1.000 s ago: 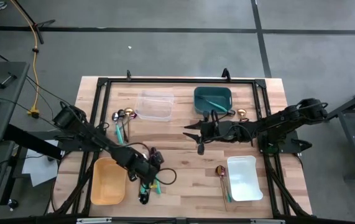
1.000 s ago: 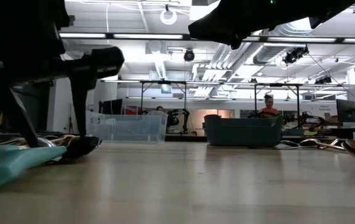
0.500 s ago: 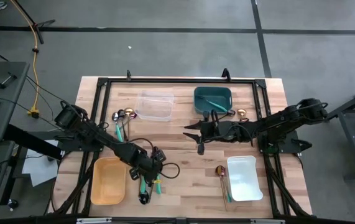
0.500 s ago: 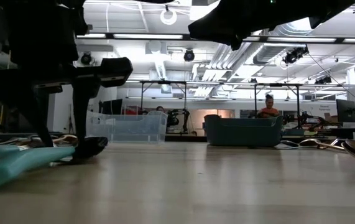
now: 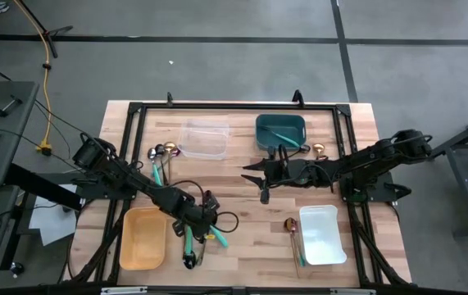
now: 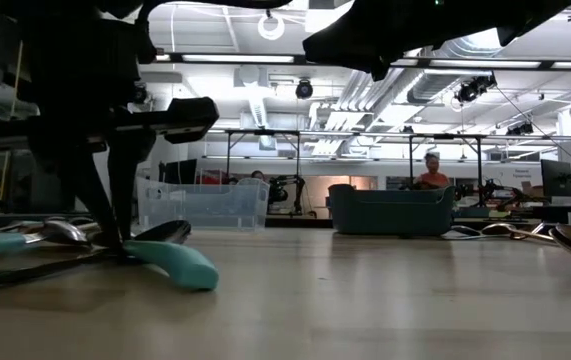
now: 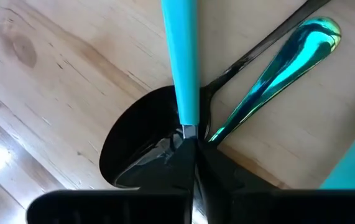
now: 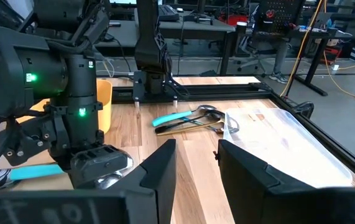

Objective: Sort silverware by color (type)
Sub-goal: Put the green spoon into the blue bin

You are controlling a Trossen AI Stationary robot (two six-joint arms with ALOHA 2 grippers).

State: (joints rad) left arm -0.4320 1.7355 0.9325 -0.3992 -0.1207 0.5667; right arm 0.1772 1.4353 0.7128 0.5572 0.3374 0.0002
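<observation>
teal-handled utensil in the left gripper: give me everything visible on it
The teal-handled utensil has a smooth, matte teal handle, plastic by the look, joined to a silver metal neck. The left gripper is shut on it at that neck, so its head is hidden. It lies low and near level over the wooden table, crossing a black spoon, beside an iridescent teal-green utensil. The handle end rests on the table, near the yellow container.

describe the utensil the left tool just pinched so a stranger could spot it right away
Start at the orange rectangular plastic container on the wooden table's near-left part. Just right of it lies a small heap of utensils, where the left tool is shut on the teal-handled utensil. Unlike the black spoon beneath it, its matte teal handle sticks out toward the table's middle.
</observation>
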